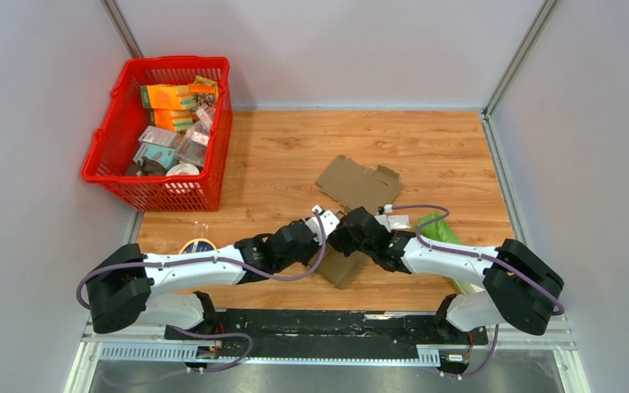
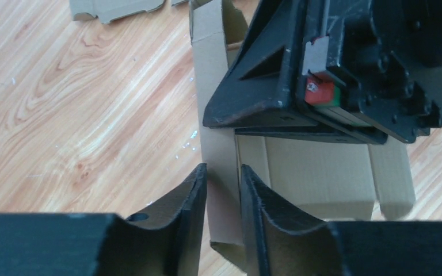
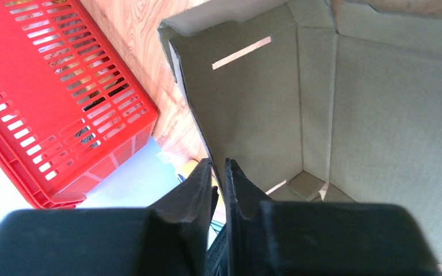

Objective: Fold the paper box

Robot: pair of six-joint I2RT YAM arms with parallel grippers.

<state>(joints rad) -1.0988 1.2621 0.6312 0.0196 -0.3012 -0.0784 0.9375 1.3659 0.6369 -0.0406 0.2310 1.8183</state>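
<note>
Both arms meet over a half-folded cardboard box (image 1: 344, 266) at the near edge of the counter (image 1: 278, 164).
Left jaws (image 2: 223, 190) straddle one upright cardboard wall; right jaws (image 3: 218, 175) loosely straddle the same wall's edge, nearly together. Beyond lie a flat cardboard sheet (image 1: 359, 183) and a red basket (image 1: 123, 176) of packets.

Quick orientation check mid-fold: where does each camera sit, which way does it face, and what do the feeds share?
Top external: above and behind the bases, looking down at the table, both arms, red basket and flat cardboard blank.
Left wrist: behind the left end effector, whose fingers straddle a paper box flap; right end effector ahead.
Right wrist: behind its own fingers, looking into the box.
Shared: the box shows in all three.
</note>
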